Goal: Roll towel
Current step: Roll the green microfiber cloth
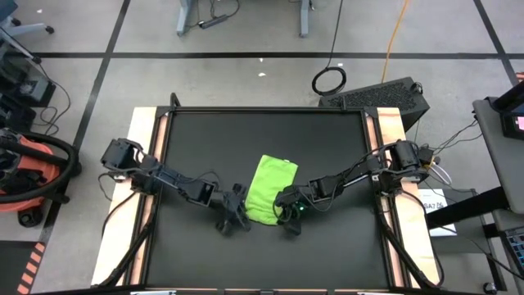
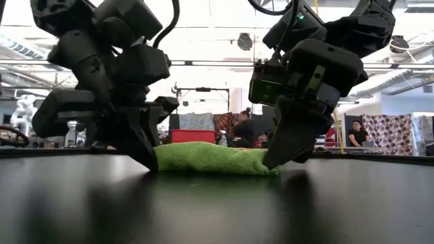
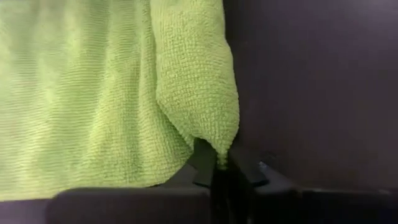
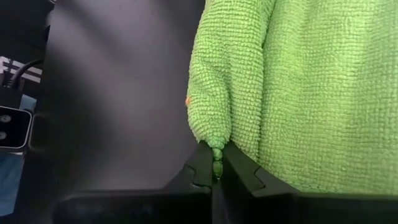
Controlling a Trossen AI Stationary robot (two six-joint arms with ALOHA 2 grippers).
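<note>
At the near middle of the black bench (image 1: 196,246), the lime-green towel (image 1: 268,190) is held at its two near corners. The left gripper (image 1: 235,215) is set at the towel's near left corner, and in the left wrist view its fingers (image 3: 214,177) are seen clenched on a pinched tip of the cloth. The right gripper (image 1: 287,215) is set at the near right corner, and in the right wrist view its fingers (image 4: 202,165) are likewise closed on a small pinch of the towel's edge. In both wrist views a narrow fold of cloth is seen turned over along the gripped side, lying on top of the flatter part of the towel. In the low view the towel (image 2: 211,158) is seen as a low, lumpy strip resting on the bench between the two grippers, whose fingertips reach down to the surface at either end. From there the towel stretches away toward the far side, tilted slightly to the right, and lies flat near the bench's centre. Beyond the bench, in the low view, a seated person (image 2: 357,133) is seen in the room at the far right.
</note>
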